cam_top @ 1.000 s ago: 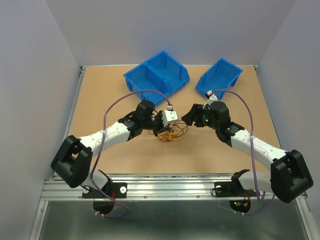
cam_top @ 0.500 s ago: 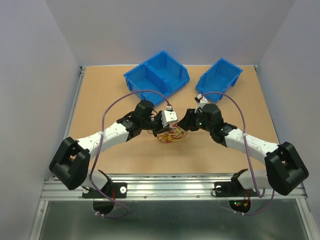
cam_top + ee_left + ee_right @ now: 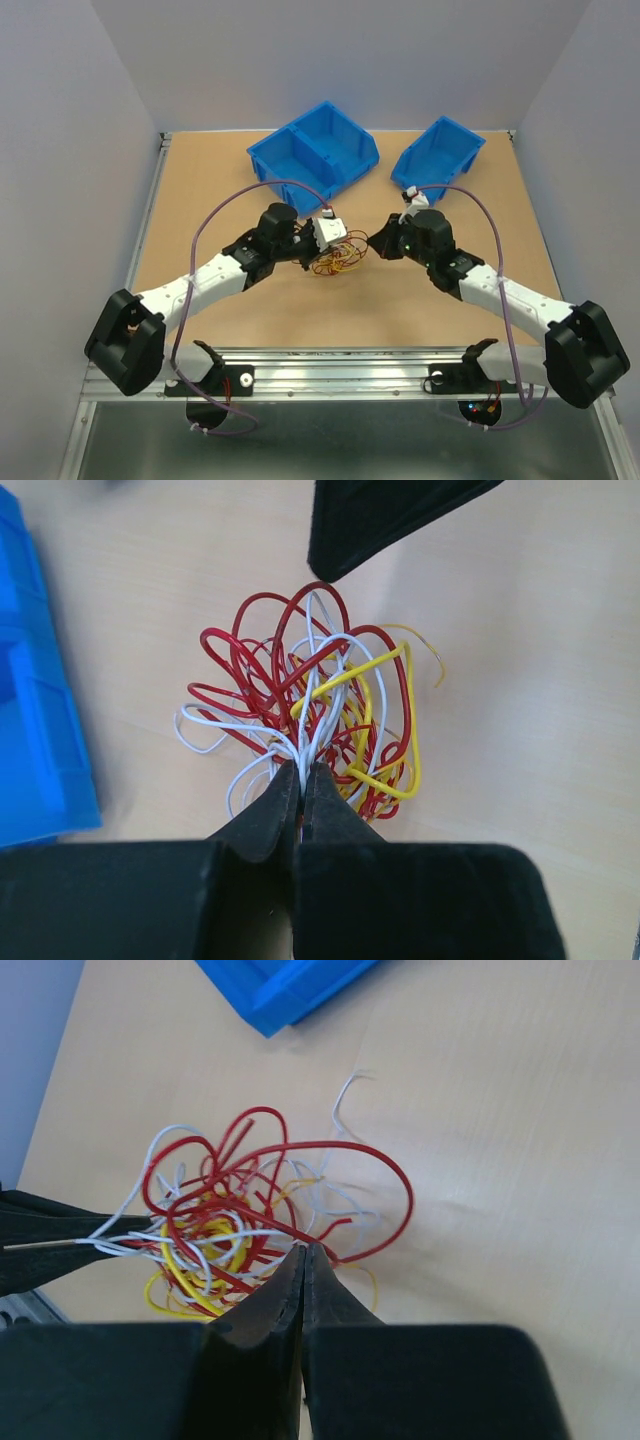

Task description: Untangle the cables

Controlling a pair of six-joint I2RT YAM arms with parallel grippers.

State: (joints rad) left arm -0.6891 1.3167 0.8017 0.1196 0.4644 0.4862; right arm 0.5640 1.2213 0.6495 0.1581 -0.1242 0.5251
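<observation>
- Sitting near the middle of the desk (image 3: 200, 200) in the top view, the cables (image 3: 338, 258) form one small knotted clump between the two arms, below the larger blue bin (image 3: 315, 150) and lower left of the smaller blue bin (image 3: 440, 150).
- The cables (image 3: 320, 710) are thin, curly wires in red, white and yellow. Red loops fan out widest, white strands run through the middle, and yellow ones bunch on the right of the left wrist view.
- In the right wrist view the cables (image 3: 250, 1210) lie left of centre. One large red loop swings out to the right and a lone white end curls up toward a bin edge at the top of the frame.
- The left hand (image 3: 302, 770) reaches in from the left of the top view, its jaws pressed narrow on a bundle of white strands at the bottom of the clump.
- The right hand (image 3: 303, 1252) comes in from the right, jaws closed tight together at the clump's edge, with red strands running to the tips.
- Whether the right hand actually pinches a strand is hard to make out.
- In the top view both sets of hand tips are too small to read, and the wrist views crop both bins.
</observation>
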